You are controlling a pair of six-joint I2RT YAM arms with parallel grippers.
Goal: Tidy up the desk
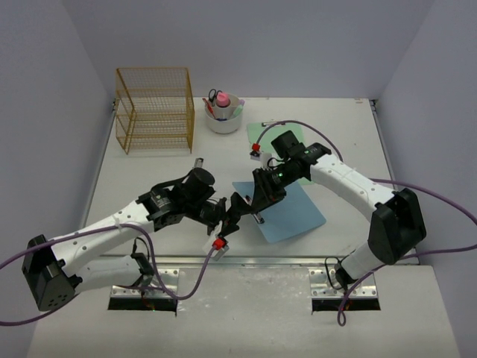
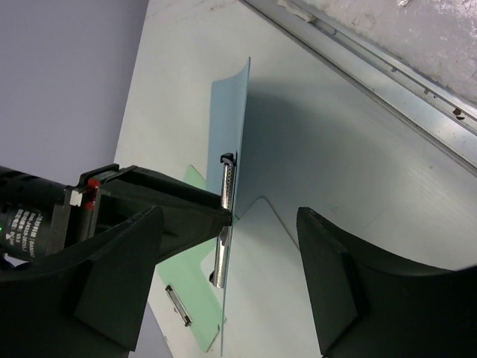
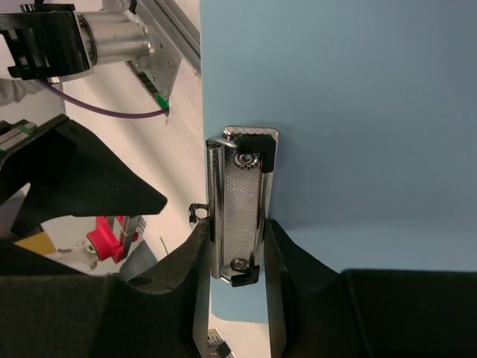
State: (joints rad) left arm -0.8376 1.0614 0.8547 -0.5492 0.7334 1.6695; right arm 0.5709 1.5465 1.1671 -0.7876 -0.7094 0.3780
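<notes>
A blue clipboard (image 1: pixel 294 212) is tilted up on the white desk (image 1: pixel 149 171), its clip end raised. My right gripper (image 1: pixel 259 203) is shut on its metal clip (image 3: pixel 240 201), one finger on each side, in the right wrist view (image 3: pixel 237 246). My left gripper (image 1: pixel 235 216) is open and empty just left of that clip. In the left wrist view (image 2: pixel 231 291) the blue clipboard (image 2: pixel 232 127) shows edge-on between the spread fingers (image 2: pixel 358 283), touching neither. A green clipboard (image 1: pixel 277 134) lies flat behind, partly under the right arm.
A gold wire tray rack (image 1: pixel 154 108) stands at the back left. A white cup (image 1: pixel 222 118) with scissors and pens stands beside it. A metal rail (image 1: pixel 246 259) runs along the desk's front edge. Lavender walls enclose the desk.
</notes>
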